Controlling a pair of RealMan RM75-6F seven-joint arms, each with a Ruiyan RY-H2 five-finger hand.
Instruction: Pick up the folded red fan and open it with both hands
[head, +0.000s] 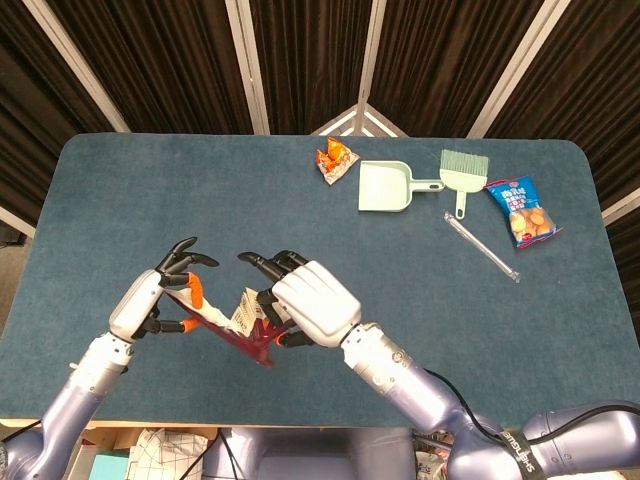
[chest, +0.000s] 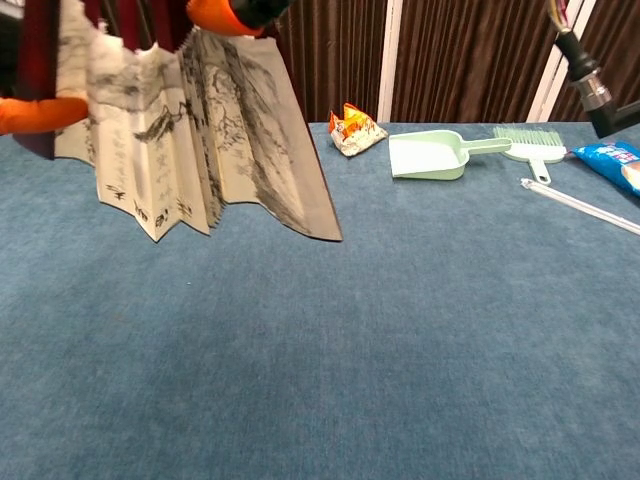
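Note:
The red fan (head: 238, 322) hangs partly spread between my two hands above the table's front left part. My left hand (head: 155, 300) pinches one red outer rib with its orange-tipped fingers. My right hand (head: 312, 303) grips the other rib from the right. In the chest view the fan (chest: 200, 130) fills the upper left, its pale ink-painted pleats fanned out about a third of the way and hanging clear of the cloth. An orange fingertip (chest: 35, 112) presses its left edge, and another shows at its top. Most of both hands lies outside the chest view.
At the far right of the blue table (head: 150, 200) lie a green dustpan (head: 385, 187), a green brush (head: 463, 170), an orange snack packet (head: 336, 158), a blue snack bag (head: 522, 211) and a clear plastic stick (head: 481, 246). The front edge is close below my hands.

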